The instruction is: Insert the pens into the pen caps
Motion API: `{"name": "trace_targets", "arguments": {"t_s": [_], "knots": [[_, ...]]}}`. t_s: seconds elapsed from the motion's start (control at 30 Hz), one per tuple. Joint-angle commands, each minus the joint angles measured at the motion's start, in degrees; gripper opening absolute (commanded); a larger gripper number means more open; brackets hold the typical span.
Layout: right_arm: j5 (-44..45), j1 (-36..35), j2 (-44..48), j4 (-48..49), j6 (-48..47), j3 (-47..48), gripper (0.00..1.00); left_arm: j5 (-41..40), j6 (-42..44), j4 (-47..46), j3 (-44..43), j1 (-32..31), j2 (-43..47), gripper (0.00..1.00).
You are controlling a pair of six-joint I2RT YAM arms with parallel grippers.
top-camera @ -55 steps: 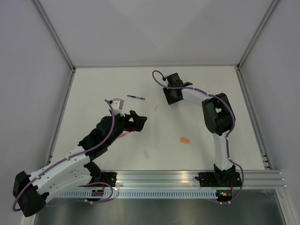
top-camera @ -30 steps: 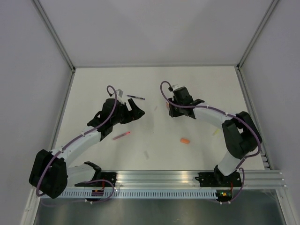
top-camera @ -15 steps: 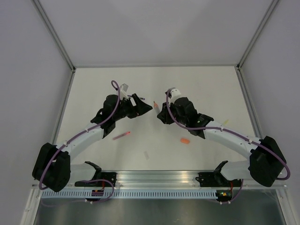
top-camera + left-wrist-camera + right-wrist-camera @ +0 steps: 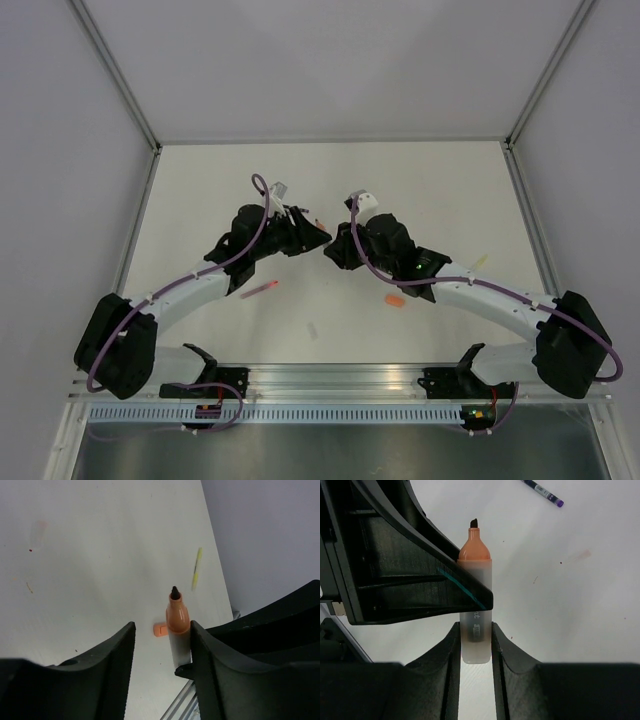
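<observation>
Orange-tipped pen (image 4: 476,630) hangs above the tabletop (image 4: 100,555), barrel clamped in the right jaws. The left jaws have closed in around its tip, apart but narrowing: a handover, I judge. One pen cap (image 4: 160,629) lies beneath; yellow pen (image 4: 197,568) and purple pen (image 4: 542,492) lie well aside, blocking nothing.

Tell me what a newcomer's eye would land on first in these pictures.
At mid-table the right gripper clamps an uncapped pen with an orange neck and dark tip, while the left gripper flanks it, jaws open. A stubby orange cap lies near them on the white table, with a pink pen to its left and a yellow pen toward the right edge.
</observation>
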State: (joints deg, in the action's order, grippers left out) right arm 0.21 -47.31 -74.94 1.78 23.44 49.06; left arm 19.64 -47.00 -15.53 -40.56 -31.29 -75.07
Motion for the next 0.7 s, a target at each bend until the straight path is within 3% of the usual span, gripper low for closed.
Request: {"name": "trace_targets", "arguments": {"t_s": [0.0,0.07,0.1,0.13,0.23,0.27,0.37,0.53,0.67], "knots": [[1.1,-0.5,0.7,4.3,1.1,-0.4,0.0,0.8,-1.0,-4.2,-1.0,-0.4,-0.3,0.5],[0.0,-0.6,0.4,4.8,0.6,-0.5,0.0,2.7,-1.6,-6.3,-0.2,-0.4,-0.3,0.33],[0.0,-0.6,0.4,5.1,0.4,-0.7,0.01,2.7,-1.6,-7.4,0.0,-0.4,-0.3,0.33],[-1.3,-0.6,0.5,5.3,0.2,-1.3,0.07,4.8,-1.9,-8.7,0.4,-0.3,-0.3,0.21],[-4.1,-0.7,1.6,5.9,-0.4,-2.1,0.25,10.0,-2.0,-13.0,1.1,-0.3,-0.2,0.02],[-4.8,-0.7,2.9,6.0,-0.7,-3.1,0.38,11.5,-2.0,-14.5,1.2,-0.3,0.1,0.02],[-6.9,-0.7,6.7,6.2,-1.4,-6.2,0.49,18.1,-2.1,-17.6,1.9,-0.3,1.1,0.02],[-15.5,-0.5,11.4,11.2,-0.3,-10.9,0.5,26.2,-3.0,-23.2,2.8,-0.3,4.2,0.02],[-19.4,-0.5,14.6,14.6,1.6,-13.5,0.42,28.6,-3.7,-26.6,4.3,-0.3,7.0,0.02]]}}
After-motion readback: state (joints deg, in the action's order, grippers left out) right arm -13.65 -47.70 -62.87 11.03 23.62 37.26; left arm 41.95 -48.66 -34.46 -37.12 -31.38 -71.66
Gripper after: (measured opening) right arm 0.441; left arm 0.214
